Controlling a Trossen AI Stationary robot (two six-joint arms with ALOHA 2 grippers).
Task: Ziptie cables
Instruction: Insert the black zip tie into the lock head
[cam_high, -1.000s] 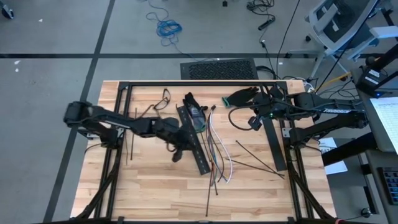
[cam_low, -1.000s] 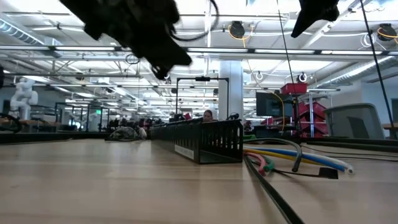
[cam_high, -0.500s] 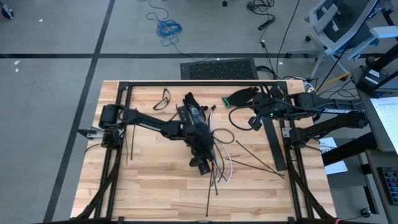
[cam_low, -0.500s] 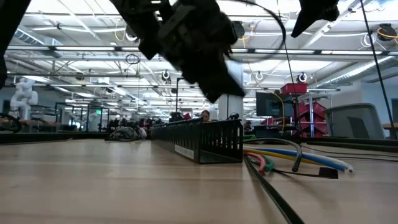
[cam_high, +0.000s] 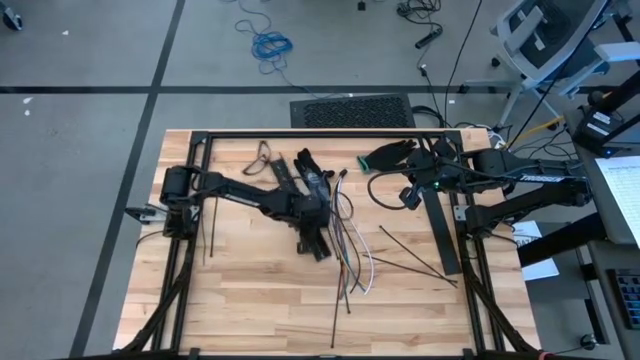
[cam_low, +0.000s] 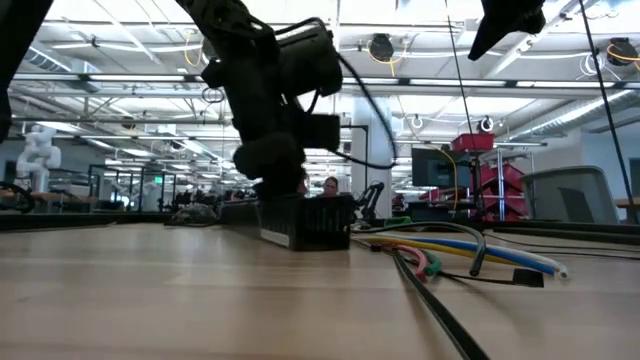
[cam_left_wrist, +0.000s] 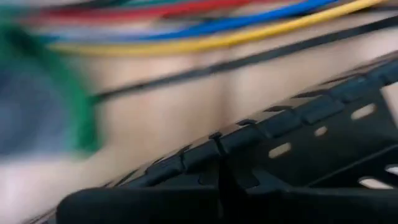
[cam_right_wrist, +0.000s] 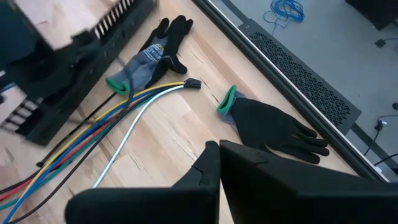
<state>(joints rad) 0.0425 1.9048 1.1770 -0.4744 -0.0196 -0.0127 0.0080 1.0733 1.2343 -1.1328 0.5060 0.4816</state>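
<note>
While the right gripper (cam_high: 408, 196) waits shut at the right of the overhead frame, the left gripper (cam_high: 318, 238) sits at centre, jaws closed, low over a black slotted rail (cam_high: 312, 215). The cables (cam_high: 348, 250) fan just right of it. 2 or more zipties (cam_high: 415, 255) lie further right. A black glove (cam_right_wrist: 273, 129) rests nearby.

The left gripper (cam_high: 318, 243) covers the slotted rail's (cam_low: 305, 222) middle — the rail's length is hidden behind it in the low view. Beside that rail, the cables (cam_left_wrist: 205, 34) blur and run past the frame edges — ends unseen.
</note>
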